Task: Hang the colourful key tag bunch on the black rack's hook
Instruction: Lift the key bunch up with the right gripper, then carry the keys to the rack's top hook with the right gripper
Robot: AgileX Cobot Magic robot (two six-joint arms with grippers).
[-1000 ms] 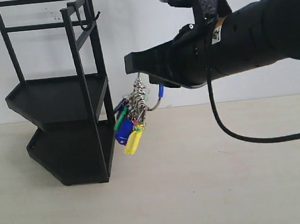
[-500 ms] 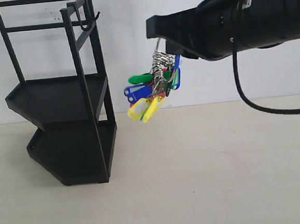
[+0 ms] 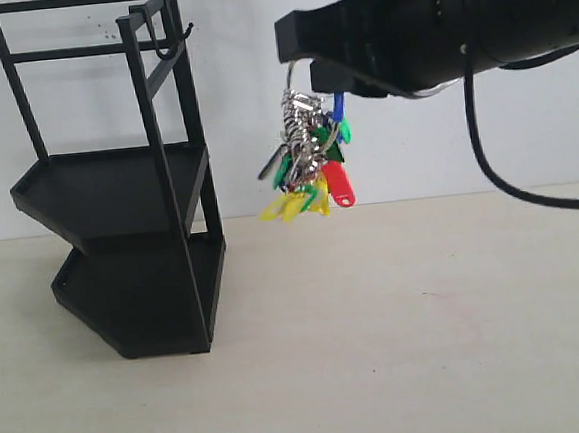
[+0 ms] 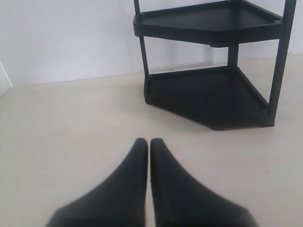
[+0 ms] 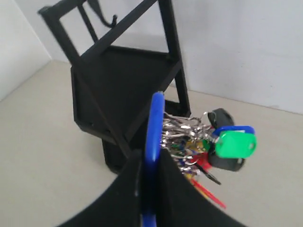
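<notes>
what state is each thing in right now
key tag bunch: dangling in the air from the right gripper, clear of the rack
right gripper: shut on the blue sleeve of the bunch's big ring
left gripper: shut, holding nothing
rack: upright on the table, both trays bare
hook: bare, nothing hung on it

Tag bunch (image 3: 306, 165) under right claw (image 3: 298, 59), right of rack (image 3: 107, 188)
</notes>
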